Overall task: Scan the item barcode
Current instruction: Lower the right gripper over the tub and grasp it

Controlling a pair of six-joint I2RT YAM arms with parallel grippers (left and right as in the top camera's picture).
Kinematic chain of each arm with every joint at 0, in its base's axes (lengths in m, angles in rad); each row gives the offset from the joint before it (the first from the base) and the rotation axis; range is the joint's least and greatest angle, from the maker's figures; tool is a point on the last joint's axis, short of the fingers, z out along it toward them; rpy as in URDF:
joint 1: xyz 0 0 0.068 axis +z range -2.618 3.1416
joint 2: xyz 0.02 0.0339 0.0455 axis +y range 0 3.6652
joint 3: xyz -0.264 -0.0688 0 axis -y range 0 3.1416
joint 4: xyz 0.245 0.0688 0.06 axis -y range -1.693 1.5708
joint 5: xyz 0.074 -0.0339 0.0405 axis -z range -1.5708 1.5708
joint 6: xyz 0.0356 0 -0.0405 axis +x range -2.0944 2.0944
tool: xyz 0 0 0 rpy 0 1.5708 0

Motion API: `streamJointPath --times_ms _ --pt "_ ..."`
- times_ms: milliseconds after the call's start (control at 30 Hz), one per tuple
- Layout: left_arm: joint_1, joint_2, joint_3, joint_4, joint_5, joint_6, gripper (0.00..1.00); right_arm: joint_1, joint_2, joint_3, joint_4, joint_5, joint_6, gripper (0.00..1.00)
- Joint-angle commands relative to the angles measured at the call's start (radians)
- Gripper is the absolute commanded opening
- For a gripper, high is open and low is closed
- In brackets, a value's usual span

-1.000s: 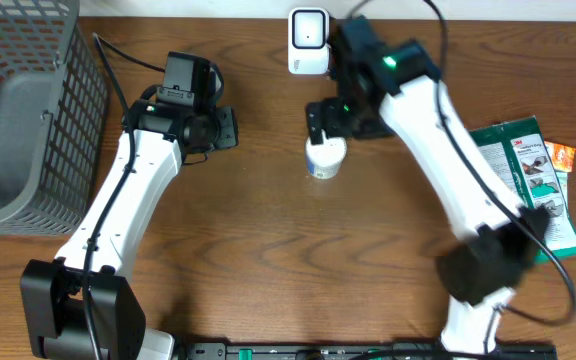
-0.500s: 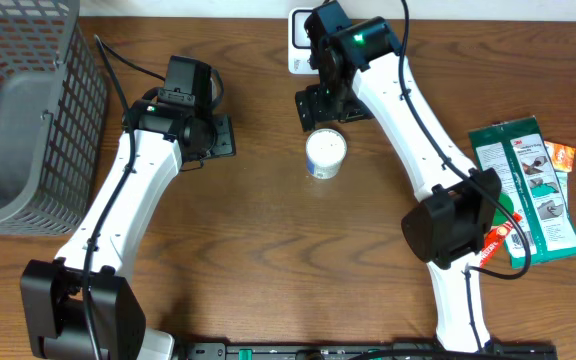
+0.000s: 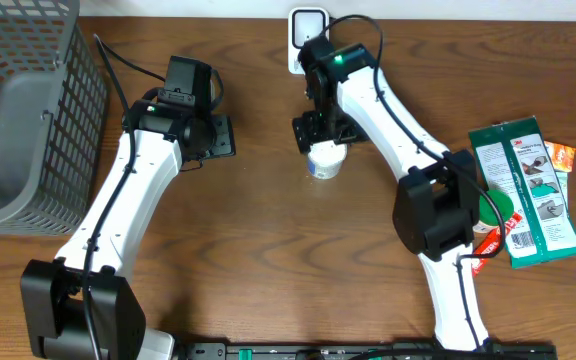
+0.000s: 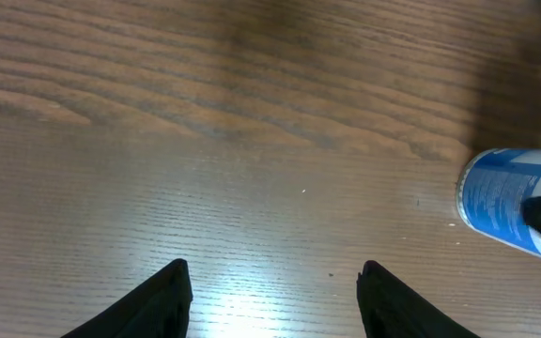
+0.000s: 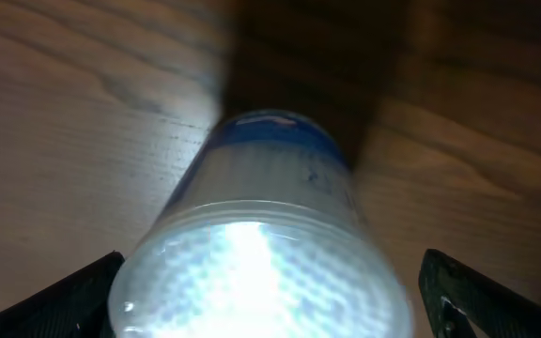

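On the desk (image 3: 268, 260), near the middle, a white and blue tub (image 3: 326, 164) stands upright. The right tool (image 5: 275, 282) is closest, spread wide right over it, one finger each side. The left tool (image 4: 275, 291) is spread over bare wood, left of the tub. Farther back sits the white scanner (image 3: 303, 25).

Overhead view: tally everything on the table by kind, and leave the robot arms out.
Wire basket: 1
White scanner: 1
Blue-and-white container: 1
Flat packets: 3 (green, orange, red-and-white, the last partly hidden by the right arm)
Green-lidded jar: 1
Total: 7
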Motion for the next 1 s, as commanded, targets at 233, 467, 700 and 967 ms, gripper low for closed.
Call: streamJointPath --times_ms 233,467,700,967 --pt "0.004 0.006 -0.002 -0.003 -0.020 0.005 0.59 0.048 0.005 -0.022 0.006 -0.005 0.013 0.88" --pt "0.004 0.006 -0.002 -0.003 -0.020 0.006 0.59 0.052 0.005 -0.022 -0.019 0.003 0.013 0.88" --pt "0.004 0.006 -0.002 -0.003 -0.020 0.006 0.59 0.060 0.005 -0.038 -0.014 0.003 0.013 0.91" --pt "0.004 0.006 -0.002 -0.003 -0.020 0.006 0.59 0.060 0.005 -0.054 0.010 0.005 0.013 0.86"
